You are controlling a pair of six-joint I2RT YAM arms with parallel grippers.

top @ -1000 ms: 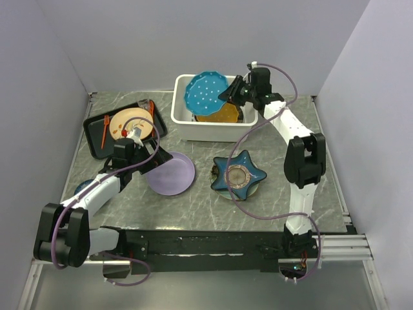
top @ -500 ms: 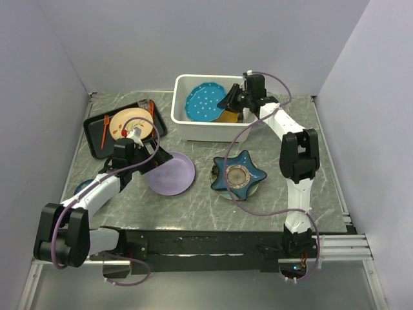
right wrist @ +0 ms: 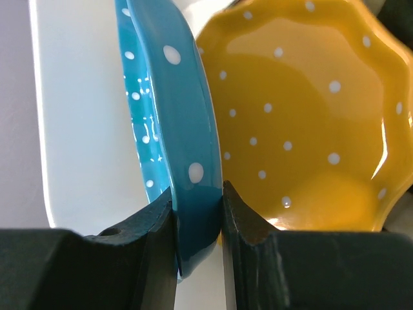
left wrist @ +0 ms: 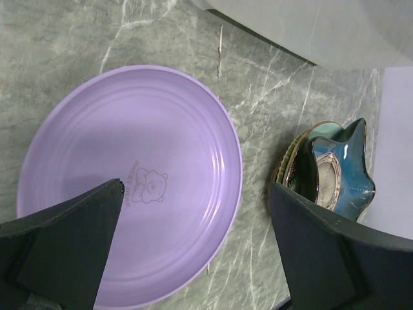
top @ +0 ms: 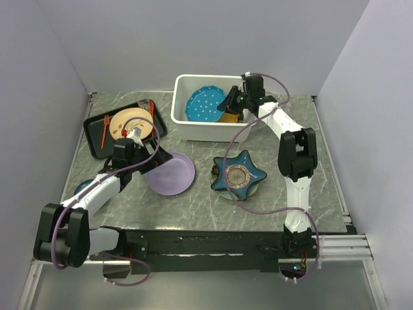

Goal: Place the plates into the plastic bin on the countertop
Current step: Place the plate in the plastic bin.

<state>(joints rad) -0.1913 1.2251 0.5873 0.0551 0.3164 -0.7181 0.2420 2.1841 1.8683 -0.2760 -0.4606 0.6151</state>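
Item one, on the grey marble-patterned countertop [top: 193, 208]: a white rectangular plastic bin [top: 213, 134], set at the back centre. In it we record a blue scalloped plate with white dots [top: 203, 103], held at a tilt inside the walls, and an orange scalloped plate with white dots [top: 227, 117] just beside it toward the right end. The right gripper [top: 231, 102] reaches into the bin, and its narrow jaws pinch the rim of the blue plate, one finger on each face. Item two, in front of the bin: a round lilac plate [top: 171, 173] lying flat. The left gripper [top: 150, 158] hangs over its left part with jaws spread wide, holding nothing. Item three, right of the lilac plate and apart from it: a teal-blue star-shaped plate [top: 239, 172] atop a short stack of other dishes. Item four, at the back left: a flat black tray [top: 95, 145] bearing a beige plate [top: 131, 123].
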